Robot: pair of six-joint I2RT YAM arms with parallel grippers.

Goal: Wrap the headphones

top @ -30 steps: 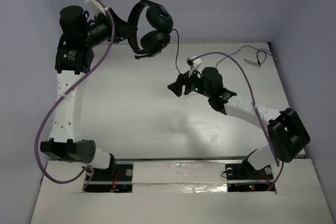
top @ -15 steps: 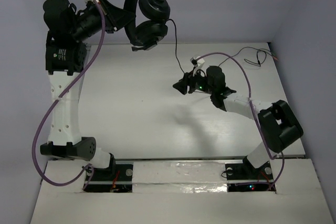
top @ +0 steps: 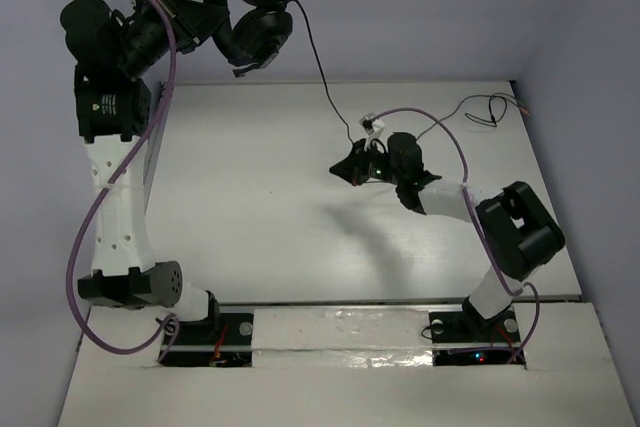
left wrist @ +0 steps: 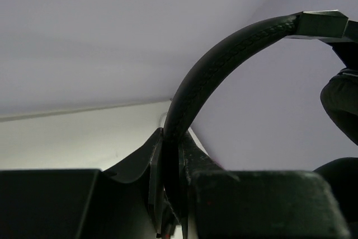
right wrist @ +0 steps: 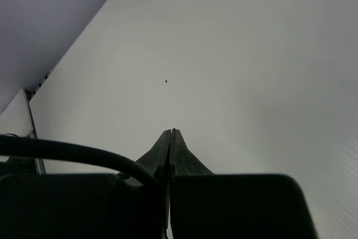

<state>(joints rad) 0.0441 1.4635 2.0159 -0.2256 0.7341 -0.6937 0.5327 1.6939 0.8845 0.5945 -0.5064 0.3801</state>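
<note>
The white surface point(top: 250, 207) spreads out under both arms. The left arm point(top: 110, 177) stands tall at the left edge. The right arm point(top: 515, 232) is folded low on the right. The headphones point(top: 252, 7) hang in the air above the far-left corner, the left claw point(left wrist: 170, 138) clamped on their headband point(left wrist: 224, 54). The thin cable point(top: 323, 77) slants down from them to the right claw point(right wrist: 169, 137), whose fingers are pressed together over mid-surface. I cannot tell whether the cable is pinched there.
</note>
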